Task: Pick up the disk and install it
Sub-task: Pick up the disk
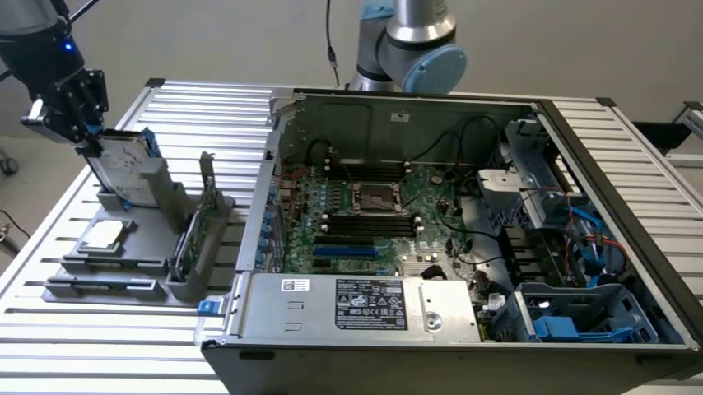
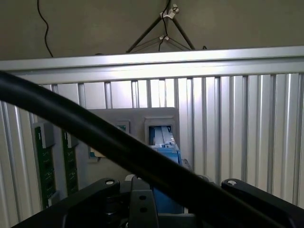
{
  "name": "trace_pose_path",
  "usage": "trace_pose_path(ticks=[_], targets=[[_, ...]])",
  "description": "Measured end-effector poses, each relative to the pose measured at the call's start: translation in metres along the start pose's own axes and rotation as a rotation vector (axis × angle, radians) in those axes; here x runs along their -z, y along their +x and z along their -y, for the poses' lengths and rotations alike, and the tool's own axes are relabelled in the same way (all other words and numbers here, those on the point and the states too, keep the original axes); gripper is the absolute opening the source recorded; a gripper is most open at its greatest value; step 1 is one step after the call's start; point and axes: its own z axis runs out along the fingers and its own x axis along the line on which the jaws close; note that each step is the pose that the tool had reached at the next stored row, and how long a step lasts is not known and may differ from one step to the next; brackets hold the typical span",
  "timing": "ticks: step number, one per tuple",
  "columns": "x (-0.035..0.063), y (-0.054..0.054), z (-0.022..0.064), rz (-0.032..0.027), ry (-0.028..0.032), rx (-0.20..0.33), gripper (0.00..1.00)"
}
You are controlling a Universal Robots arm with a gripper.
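Jaws sat over the top edge of the disk (image 1: 117,161), though we could not tell whether they gripped it. It stood upright in the grey holder (image 1: 151,188) on the bench (image 1: 615,140), at the exterior view's left; we judged a straight vertical pull safest.

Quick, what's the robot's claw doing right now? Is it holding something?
Gripper: down on the top edge of the disk, which stands in its holder. Whether it has clamped the disk cannot be told.
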Motion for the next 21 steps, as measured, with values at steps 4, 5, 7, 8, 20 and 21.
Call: trace_pose_path(ticks=[4,5,7,8,20,21], targets=[[0.0000,0.000,0.0000,0.0000,0.0000,0.000,0.33],[0.0000,0.000,0.0000,0.0000,0.0000,0.000,0.33],[0.0007,0.000,0.0001,-0.0001,0.0000,0.000,0.33],[0.0013,0.000,0.0001,0.0000,0.0002,0.000,0.33],[0.0218,0.000,0.0026,0.0000,0.0000,0.000,0.33],[0.0247,0.000,0.0029,-0.0001,-0.0002,0.000,0.33]])
